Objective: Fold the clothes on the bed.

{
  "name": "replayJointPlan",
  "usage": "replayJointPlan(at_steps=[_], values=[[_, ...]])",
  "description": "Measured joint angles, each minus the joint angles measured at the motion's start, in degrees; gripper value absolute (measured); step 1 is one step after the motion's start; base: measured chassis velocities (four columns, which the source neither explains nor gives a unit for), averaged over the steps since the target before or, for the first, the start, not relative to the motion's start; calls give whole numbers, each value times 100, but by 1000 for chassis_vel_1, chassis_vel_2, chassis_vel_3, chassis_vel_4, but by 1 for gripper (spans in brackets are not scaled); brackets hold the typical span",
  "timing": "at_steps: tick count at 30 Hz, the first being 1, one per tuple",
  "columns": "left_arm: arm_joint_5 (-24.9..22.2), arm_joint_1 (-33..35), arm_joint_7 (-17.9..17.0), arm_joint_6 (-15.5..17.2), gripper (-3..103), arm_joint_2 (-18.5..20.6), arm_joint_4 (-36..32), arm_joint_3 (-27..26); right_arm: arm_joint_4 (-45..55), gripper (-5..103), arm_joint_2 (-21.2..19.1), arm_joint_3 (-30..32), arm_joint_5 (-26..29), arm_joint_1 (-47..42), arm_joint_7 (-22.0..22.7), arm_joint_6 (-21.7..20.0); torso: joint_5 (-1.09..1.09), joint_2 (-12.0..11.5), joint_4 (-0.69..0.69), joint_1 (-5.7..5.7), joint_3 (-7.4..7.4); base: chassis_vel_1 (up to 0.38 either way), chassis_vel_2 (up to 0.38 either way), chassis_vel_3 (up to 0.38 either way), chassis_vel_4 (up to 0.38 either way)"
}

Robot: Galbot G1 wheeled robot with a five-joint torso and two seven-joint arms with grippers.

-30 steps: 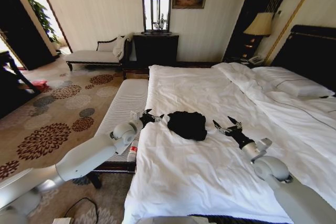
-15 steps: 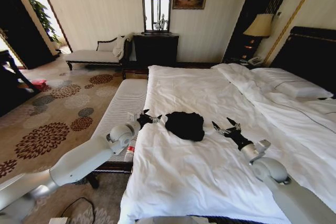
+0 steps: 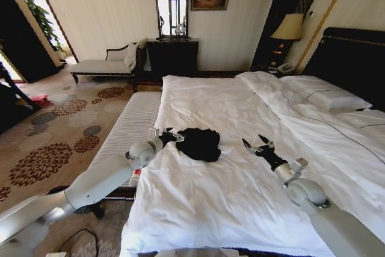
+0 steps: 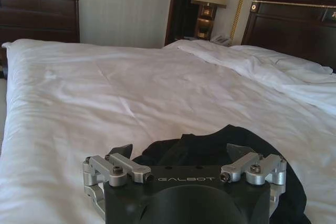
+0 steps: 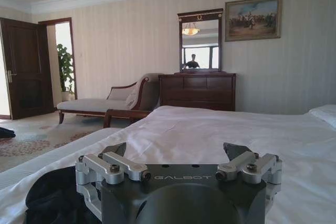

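both pincers gape on the bed (image 3: 228, 197): left pincer (image 3: 172, 136) touching the clothes (image 3: 197, 143), right pincer (image 3: 255, 144) apart.

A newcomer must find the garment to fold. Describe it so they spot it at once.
On the big white bed, look near its foot-end edge, between the left gripper and right gripper. The clothes lie crumpled there, the lone black heap on white bedding.
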Motion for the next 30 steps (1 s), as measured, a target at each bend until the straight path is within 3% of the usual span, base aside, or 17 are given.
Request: replayJointPlan(at_steps=[8, 12, 15, 17, 30], values=[[-381, -206, 672, 27, 100, -42, 499, -34, -297, 100, -68, -491, 410, 579, -52, -265, 7, 0, -5, 2, 1, 10, 15, -2, -7], [-410, -464, 1069, 26, 100, -74, 723, 181, -367, 100, -90, -789, 934, 943, -26, -551, 6, 0, -10, 0, 0, 0, 0, 0, 0], [-452, -743, 1384, 19, 100, -129, 908, 504, -395, 100, -114, -1168, 1677, 1410, 74, -907, 3, 0, -2, 0, 0, 0, 0, 0, 0], [-513, -858, 1517, 7, 100, -224, 1019, 642, -480, 100, -128, -1481, 1859, 1699, 65, -1061, 3, 0, -1, 1, 1, 0, 0, 0, 0], [-512, -854, 1654, -104, 100, -442, 1611, 666, -1384, 100, 51, -2995, 1494, 2870, -168, -1127, 4, 0, -5, 0, 1, 0, 0, 0, 0]])
